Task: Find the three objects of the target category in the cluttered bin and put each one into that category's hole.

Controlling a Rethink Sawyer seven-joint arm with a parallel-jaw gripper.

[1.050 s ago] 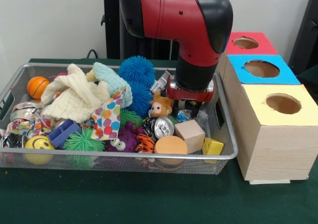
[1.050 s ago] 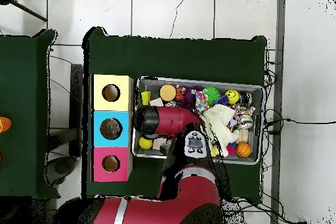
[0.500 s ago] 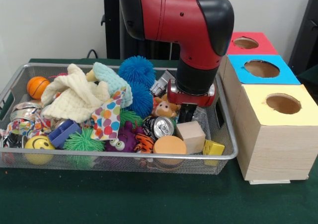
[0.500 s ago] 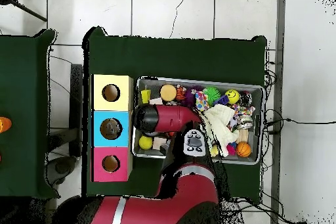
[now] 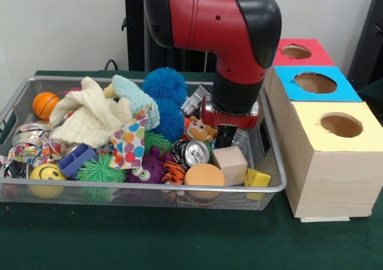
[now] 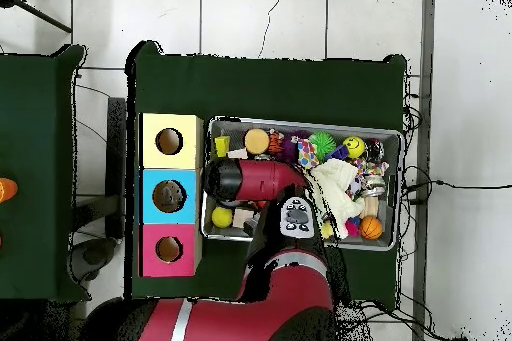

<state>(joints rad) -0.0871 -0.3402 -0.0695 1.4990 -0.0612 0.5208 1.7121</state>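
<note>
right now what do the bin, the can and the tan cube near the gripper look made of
Bin: silver wire mesh, see-through weave. Can: shiny metal, likely aluminium, bright top. Cube: looks like pale unfinished wood, matte; grain too faint to confirm.

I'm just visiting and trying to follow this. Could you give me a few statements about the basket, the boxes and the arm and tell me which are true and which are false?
1. The three boxes beside the wire basket have red, blue and yellow tops. True: red box, blue box, yellow box.
2. The robot arm is reaching over the yellow box. False: it comes down into the basket, at the end nearest the boxes.
3. A small orange ball lies at the end of the basket farthest from the boxes. True.
4. The drink can is standing upright on the table. False: it lies on its side in the basket.
5. A wooden block sits beside the can. True.
</note>
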